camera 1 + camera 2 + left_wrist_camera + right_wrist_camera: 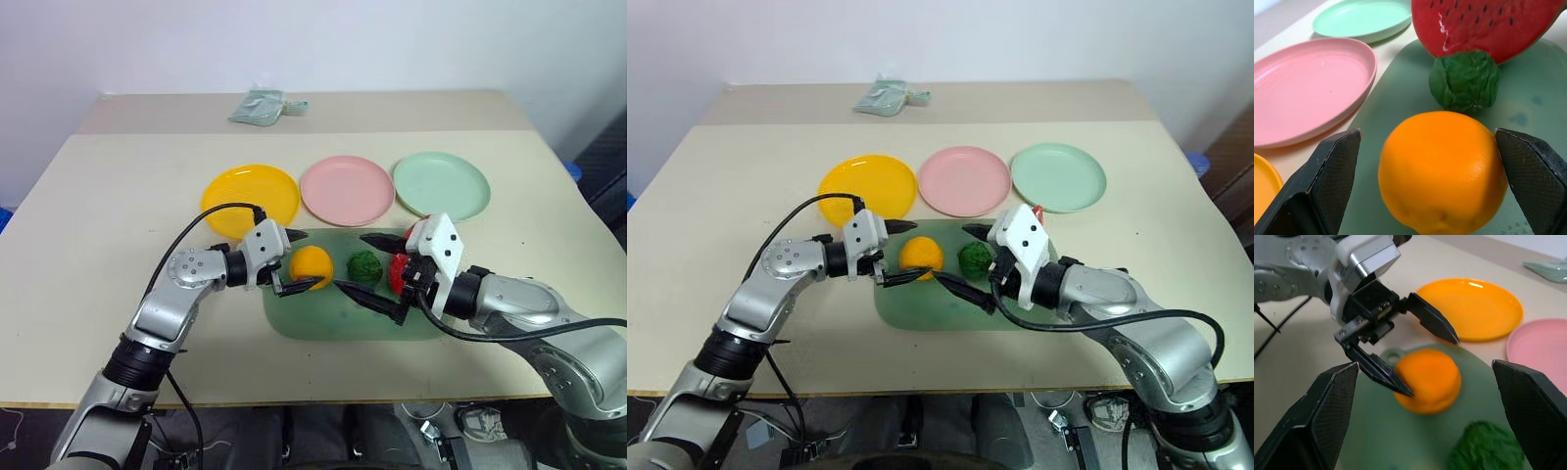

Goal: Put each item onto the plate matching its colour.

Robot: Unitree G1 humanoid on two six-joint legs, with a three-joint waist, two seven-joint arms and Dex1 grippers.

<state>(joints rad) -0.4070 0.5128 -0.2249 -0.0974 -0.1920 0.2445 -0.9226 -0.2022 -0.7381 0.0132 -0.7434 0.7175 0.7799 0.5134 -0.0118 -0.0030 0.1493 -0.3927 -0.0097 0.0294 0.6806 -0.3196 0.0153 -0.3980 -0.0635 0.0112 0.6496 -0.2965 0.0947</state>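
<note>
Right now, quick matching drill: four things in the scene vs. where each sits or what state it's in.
Column 1:
1. orange fruit
2. dark-green ball
3. pink plate
4. right tool

Column 2:
A. middle of the plate row, bare
B. between the left tool's open fingers, on the green mat
C. open, holding nothing
D. on the mat between fruit and watermelon wedge

Pairs: 1-B, 2-D, 3-A, 4-C

Toy orange (311, 264), green ball (364, 266), watermelon wedge (1484, 24)
</note>
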